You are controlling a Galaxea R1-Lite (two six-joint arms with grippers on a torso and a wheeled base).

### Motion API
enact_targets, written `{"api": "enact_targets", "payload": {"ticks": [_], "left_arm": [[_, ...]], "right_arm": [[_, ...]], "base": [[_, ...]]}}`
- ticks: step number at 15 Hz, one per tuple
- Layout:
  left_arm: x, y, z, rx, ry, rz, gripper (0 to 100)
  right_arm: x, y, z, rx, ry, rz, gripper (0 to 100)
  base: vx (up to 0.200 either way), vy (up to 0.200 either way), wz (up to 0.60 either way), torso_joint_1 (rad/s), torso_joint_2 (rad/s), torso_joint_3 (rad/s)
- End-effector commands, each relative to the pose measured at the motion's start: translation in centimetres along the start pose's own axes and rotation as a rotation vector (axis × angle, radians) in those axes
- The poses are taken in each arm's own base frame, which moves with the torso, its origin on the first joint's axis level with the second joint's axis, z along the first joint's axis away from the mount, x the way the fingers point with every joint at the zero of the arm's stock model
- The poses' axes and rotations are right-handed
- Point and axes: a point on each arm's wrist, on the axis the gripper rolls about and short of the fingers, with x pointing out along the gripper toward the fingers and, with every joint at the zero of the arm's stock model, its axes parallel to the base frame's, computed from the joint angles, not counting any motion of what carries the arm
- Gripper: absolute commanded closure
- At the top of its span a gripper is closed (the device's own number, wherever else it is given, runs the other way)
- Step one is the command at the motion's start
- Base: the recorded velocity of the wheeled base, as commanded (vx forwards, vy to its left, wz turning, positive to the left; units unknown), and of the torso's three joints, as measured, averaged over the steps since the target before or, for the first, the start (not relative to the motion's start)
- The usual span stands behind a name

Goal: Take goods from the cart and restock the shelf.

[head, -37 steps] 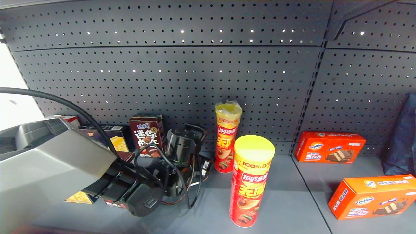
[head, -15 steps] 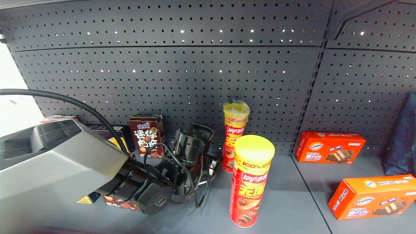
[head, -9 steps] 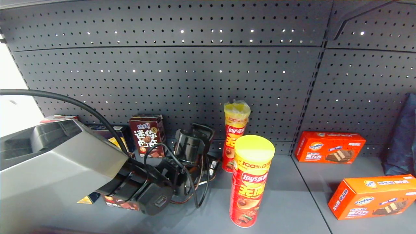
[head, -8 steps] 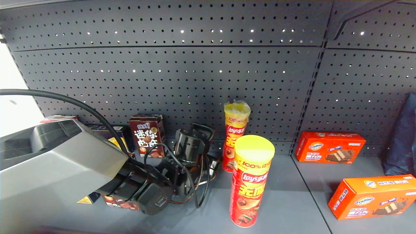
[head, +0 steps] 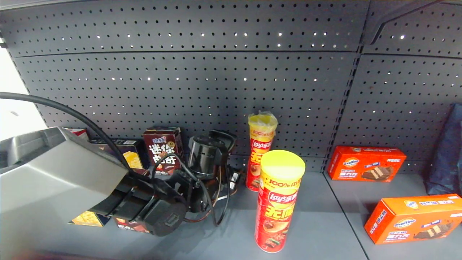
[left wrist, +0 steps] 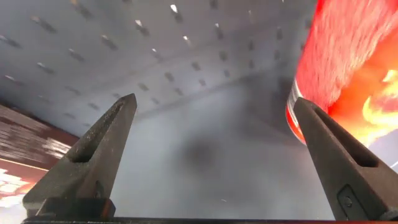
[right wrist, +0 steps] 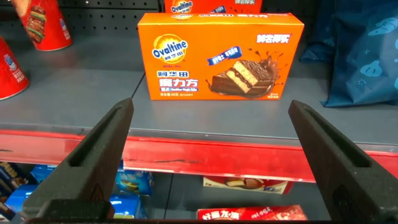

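Two red chip cans with yellow lids stand on the grey shelf (head: 317, 224). The back can (head: 260, 151) is by the pegboard wall, and the front can (head: 279, 202) is nearer me. My left arm's wrist (head: 204, 159) sits low on the shelf just left of the back can. In the left wrist view my left gripper (left wrist: 214, 101) is open with bare shelf between its fingers, and a red can (left wrist: 348, 62) stands just outside one finger. My right gripper (right wrist: 211, 104) is open in front of the shelf edge, facing an orange box (right wrist: 221, 56).
A brown snack box (head: 163, 148) and a dark box (head: 126, 153) stand behind my left arm. Two orange boxes (head: 366, 163) (head: 411, 218) and a blue bag (head: 445, 155) occupy the right bay. More goods (right wrist: 245, 184) lie on the shelf below.
The back can moved right with my left arm, then stayed put. In the last half second the left arm drew back to the left, away from the can.
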Motion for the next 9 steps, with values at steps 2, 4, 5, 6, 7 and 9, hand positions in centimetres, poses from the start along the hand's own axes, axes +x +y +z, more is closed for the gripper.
{"api": "enact_targets", "payload": {"ticks": [2,4,5,6,7,9], "left_arm": [[-3.0,3.1,4.7,0.031,-0.143,0.050,0],[-5.1,4.8,6.9,0.057,-0.201,0.082,0],[-5.5,5.3,7.5,0.056,-0.214,0.094,0],[-6.5,6.7,9.3,0.048,-0.262,0.131,0],[-7.6,7.8,10.4,0.064,-0.283,0.156,0],[-10.6,9.3,11.2,0.079,-0.270,0.173,0]], "right_arm": [[0.0,0.0,0.0,0.000,0.002,0.000,0],[0.0,0.0,0.0,0.000,0.002,0.000,0],[0.0,0.0,0.0,0.000,0.002,0.000,0],[0.0,0.0,0.0,0.000,0.002,0.000,0],[0.0,0.0,0.0,0.000,0.002,0.000,0],[0.0,0.0,0.0,0.000,0.002,0.000,0]], "base": [[0.000,0.000,0.00,0.000,0.00,0.000],[0.000,0.000,0.00,0.000,0.00,0.000],[0.000,0.000,0.00,0.000,0.00,0.000],[0.000,0.000,0.00,0.000,0.00,0.000],[0.000,0.000,0.00,0.000,0.00,0.000],[0.000,0.000,0.00,0.000,0.00,0.000]]}}
